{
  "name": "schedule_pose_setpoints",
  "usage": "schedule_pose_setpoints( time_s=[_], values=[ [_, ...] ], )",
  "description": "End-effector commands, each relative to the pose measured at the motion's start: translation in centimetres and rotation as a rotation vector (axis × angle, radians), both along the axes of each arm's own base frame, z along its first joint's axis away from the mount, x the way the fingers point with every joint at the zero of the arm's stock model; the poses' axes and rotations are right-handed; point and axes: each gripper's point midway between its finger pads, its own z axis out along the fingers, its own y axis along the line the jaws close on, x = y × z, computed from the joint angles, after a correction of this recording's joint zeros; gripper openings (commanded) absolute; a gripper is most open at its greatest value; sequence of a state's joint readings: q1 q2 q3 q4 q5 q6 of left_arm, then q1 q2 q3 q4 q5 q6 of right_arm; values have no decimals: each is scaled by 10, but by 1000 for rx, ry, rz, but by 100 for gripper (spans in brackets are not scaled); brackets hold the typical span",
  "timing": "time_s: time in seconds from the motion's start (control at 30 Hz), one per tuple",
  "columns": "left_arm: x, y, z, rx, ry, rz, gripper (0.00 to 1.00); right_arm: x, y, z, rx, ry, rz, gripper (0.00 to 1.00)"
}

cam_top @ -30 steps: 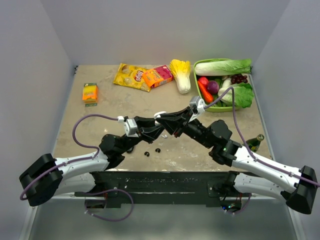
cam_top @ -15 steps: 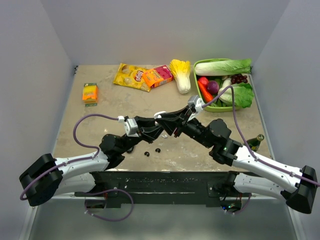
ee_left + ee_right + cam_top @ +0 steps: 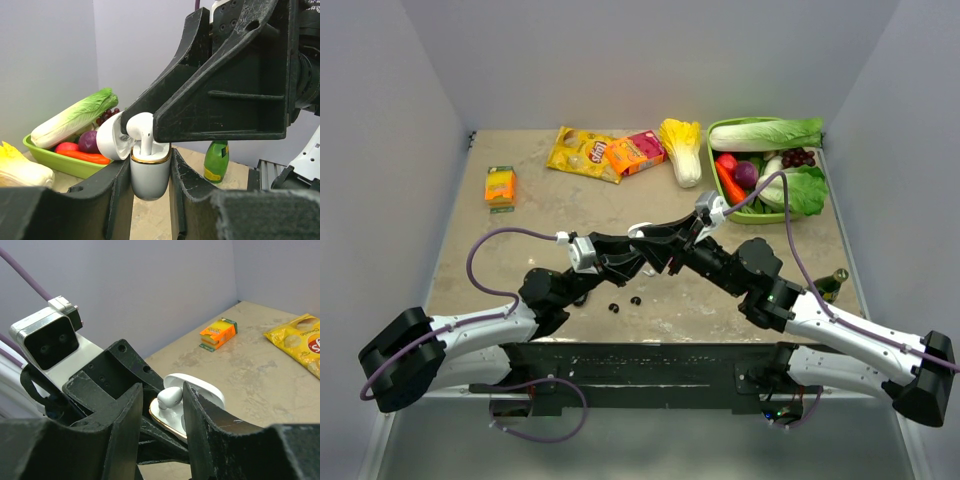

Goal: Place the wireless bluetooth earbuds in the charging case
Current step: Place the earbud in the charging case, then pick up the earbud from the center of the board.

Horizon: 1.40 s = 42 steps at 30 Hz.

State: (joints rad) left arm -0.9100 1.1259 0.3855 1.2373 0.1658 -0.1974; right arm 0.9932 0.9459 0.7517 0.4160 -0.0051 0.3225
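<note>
L gripper [image 3: 150, 165]: jaws clamped on white charging case [image 3: 150, 182], one finger each side at 3 & 9 o'clock. Case is upright w/ gold rim up and lid [image 3: 107, 142] flipped open toward 9 o'clock. One white earbud [image 3: 141, 126] sits stem-down in the case, head above rim. R gripper [image 3: 162, 390]: jaws apart, straddling the bud head. Its 3 o'clock finger is touching or v. close, w/ a slim gap on the 9 o'clock side. Top view: both grippers meet approx table [image 3: 520, 215] ctr. Two black earbuds [image 3: 636, 300] lie on the table at ~7 o'clock of them, near each other, apart from the case.
</note>
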Motion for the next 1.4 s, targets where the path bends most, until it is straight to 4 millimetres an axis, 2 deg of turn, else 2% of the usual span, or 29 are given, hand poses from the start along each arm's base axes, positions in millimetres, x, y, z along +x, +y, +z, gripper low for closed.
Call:
schedule_pose_setpoints(
  time_s=[0.0, 0.23, 0.47, 0.57, 0.67, 0.77, 0.8, 0.9, 0.97, 1.0, 1.07, 1.1, 1.17, 1.2, 1.27, 1.33, 1.37],
  values=[
    [-33, 42, 104, -339, -283, 6, 0, 6, -4, 9, -1, 17, -41, 42],
    [-32, 41, 100, -334, -275, 7, 0, 8, -1, 20, -2, 10, -40, 42],
    [-31, 41, 98, -334, -269, 10, 0, 9, 3, 24, -5, 11, -36, 42],
    [-30, 41, 95, -328, -264, 11, 0, 9, 0, 34, 11, 1, -42, 43],
    [-29, 41, 94, -327, -258, 18, 0, 6, -12, 54, 43, -22, -65, 44],
    [-27, 43, 90, -321, -250, 33, 0, -2, -34, 81, 77, -65, -95, 46],
    [-25, 43, 86, -313, -243, 40, 0, -5, -47, 93, 102, -81, -119, 46],
    [-25, 47, 81, -312, -232, 55, 0, -3, -71, 97, 86, -73, -203, 49],
    [-26, 53, 82, -323, -230, 65, 0, -2, -82, 82, 41, -50, -238, 52],
    [-27, 54, 76, -315, -217, 63, 0, 3, -83, 58, -16, -17, -267, 57],
    [-31, 61, 77, -328, -215, 67, 0, 8, -86, 35, -53, 22, -299, 58],
    [-31, 63, 68, -317, -192, 67, 0, 10, -82, 12, -97, 46, -300, 59],
    [-38, 72, 63, -324, -183, 67, 0, 15, -80, -21, -145, 110, -315, 54],
    [-39, 74, 59, -317, -171, 64, 0, 16, -77, -47, -183, 143, -314, 42],
    [-47, 84, 56, -327, -168, 59, 0, 18, -70, -69, -186, 184, -306, 35],
    [-57, 92, 57, -345, -164, 36, 0, 11, -54, -93, -234, 188, -222, 35],
    [-60, 94, 51, -338, -157, 25, 0, 15, -46, -113, -298, 215, -217, 37]
  ],
)
